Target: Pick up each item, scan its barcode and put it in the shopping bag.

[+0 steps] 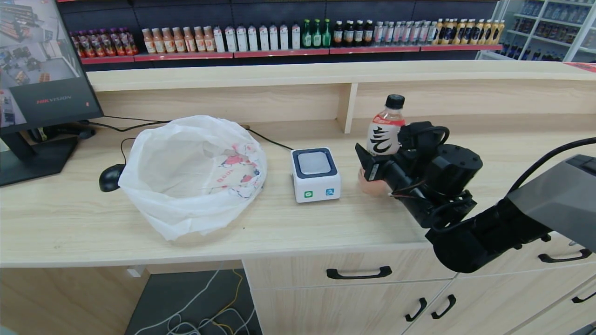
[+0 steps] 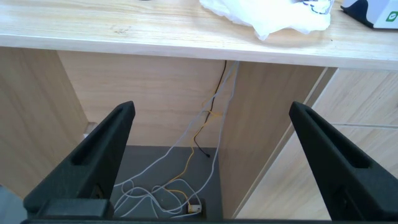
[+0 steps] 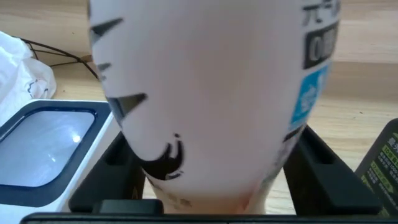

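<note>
Standing upright on the counter (image 1: pixel 279 223) just right of the scanner (image 1: pixel 315 173), the bottle (image 1: pixel 384 135) has the right gripper (image 1: pixel 378 168) closed around its lower half, the fingers pressing on both sides. The shopping bag (image 1: pixel 186 172) lies open left of the scanner. The left gripper (image 2: pixel 211 115) is in front of the counter edge, fingers spread wide. With so low a hold, the tall bottle could tip or slip when lifted, or knock the scanner.

Right gripper (image 1: pixel 378 164) clasps the bottle (image 1: pixel 385 134), left gripper (image 2: pixel 211 158) is in front of the counter edge, fingers (image 2: pixel 102 152) spread wide
</note>
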Controlling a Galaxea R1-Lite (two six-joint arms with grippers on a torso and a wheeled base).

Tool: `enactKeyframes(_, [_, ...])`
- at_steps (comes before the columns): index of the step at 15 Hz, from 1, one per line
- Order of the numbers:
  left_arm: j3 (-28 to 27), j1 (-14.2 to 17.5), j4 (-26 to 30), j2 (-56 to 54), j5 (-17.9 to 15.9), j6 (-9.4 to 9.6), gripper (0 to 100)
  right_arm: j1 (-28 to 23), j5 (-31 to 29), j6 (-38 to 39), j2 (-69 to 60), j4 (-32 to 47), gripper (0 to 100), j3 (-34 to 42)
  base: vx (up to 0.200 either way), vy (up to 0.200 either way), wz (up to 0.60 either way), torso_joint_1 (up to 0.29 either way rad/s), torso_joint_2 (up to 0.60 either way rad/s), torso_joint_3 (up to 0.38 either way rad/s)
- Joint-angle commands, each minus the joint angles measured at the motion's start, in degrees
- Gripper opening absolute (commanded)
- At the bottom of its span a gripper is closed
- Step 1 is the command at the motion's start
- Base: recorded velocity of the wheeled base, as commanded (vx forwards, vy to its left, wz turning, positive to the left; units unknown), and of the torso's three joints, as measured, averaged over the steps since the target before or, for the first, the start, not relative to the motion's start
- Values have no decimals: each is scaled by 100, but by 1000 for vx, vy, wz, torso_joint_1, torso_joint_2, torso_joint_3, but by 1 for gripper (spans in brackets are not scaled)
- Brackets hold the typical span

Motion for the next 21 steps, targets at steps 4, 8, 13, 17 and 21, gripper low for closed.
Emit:
enactKeyframes(4, [0, 1, 0, -2, 3, -2, 100, 15, 6, -2, 35, -4, 0, -7, 0, 0, 0, 0, 0, 0])
enactKeyframes(8, [0, 1, 0, -2, 3, -2, 100, 58, 6, -2, 35, -13, 0, -15, 0, 0, 0, 0, 0, 0])
enactKeyframes(13, [0, 1, 0, -2, 3, -2, 100, 146, 14, -2, -105, -13, 0, 2, 0, 0, 0, 0, 0, 0])
enactKeyframes(17, [0, 1, 0, -2, 3, -2, 100, 392, 32, 7, -422, -4, 0, 266, 0, 0, 0, 0, 0, 0])
enactKeyframes(21, [0, 1, 0, -2, 3, -2, 100, 858, 164, -11, -1230, 58, 0, 1031, 0, 0, 0, 0, 0, 0])
